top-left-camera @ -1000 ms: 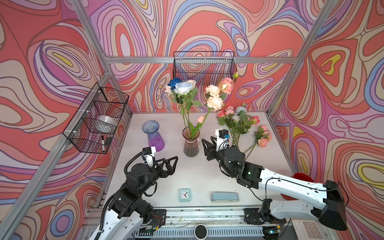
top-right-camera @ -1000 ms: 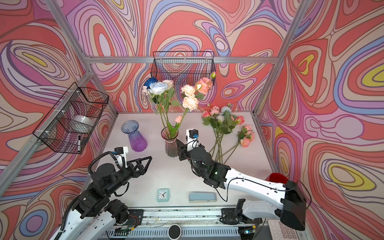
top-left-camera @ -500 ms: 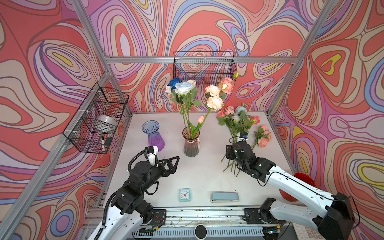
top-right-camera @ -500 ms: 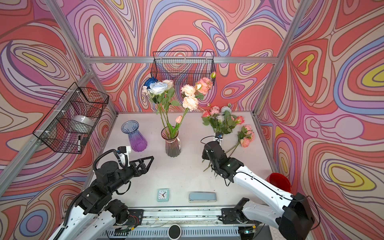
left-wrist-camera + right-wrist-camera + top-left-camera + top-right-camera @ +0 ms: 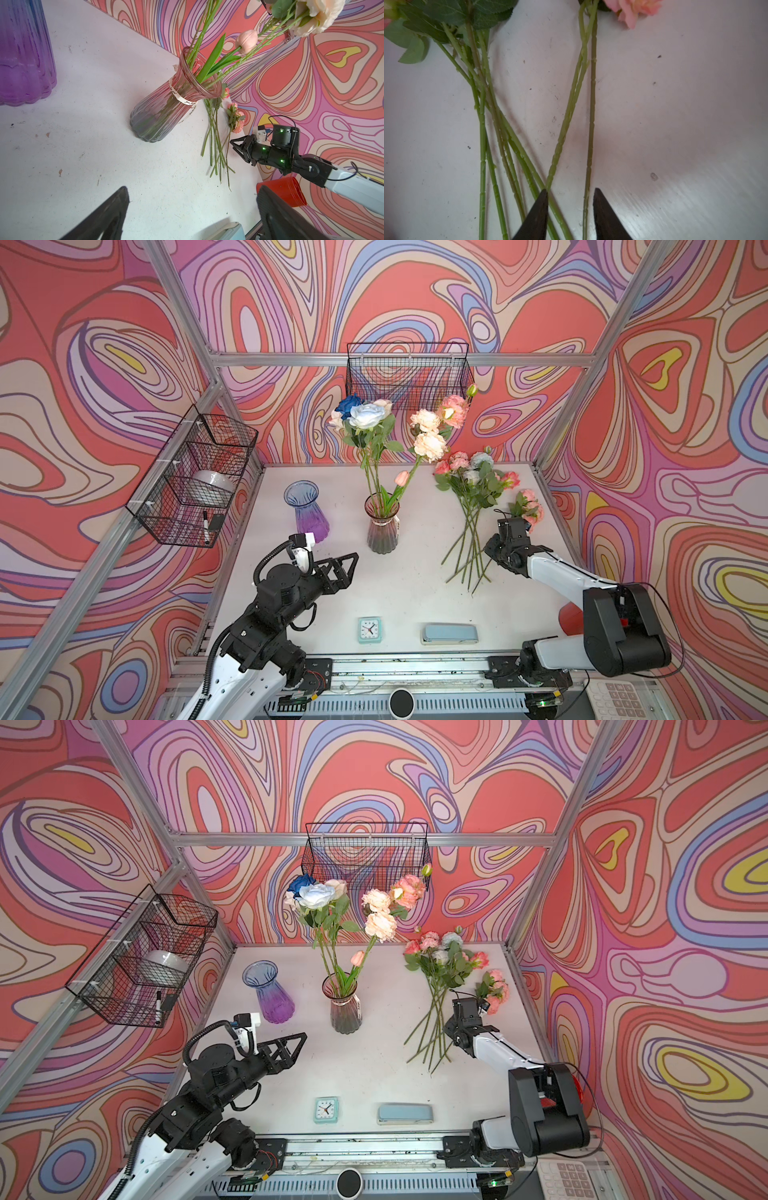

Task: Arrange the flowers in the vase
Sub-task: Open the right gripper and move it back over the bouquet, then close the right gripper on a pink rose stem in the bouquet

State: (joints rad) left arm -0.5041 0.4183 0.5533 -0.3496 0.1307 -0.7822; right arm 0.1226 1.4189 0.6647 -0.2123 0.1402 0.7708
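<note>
White table (image 5: 415,593), flowers (image 5: 473,506) flat, heads rearward

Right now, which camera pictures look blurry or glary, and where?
Right wrist view: the table smears into streaks with white glare near the right pincer, stems crisp. Left wrist view: the purple vase is soft, the pink vase sharp. Both top views: evenly lit, sharp.

Ribbon (image 5: 183,100) on the vase (image 5: 158,116) reads "Just for".
</note>
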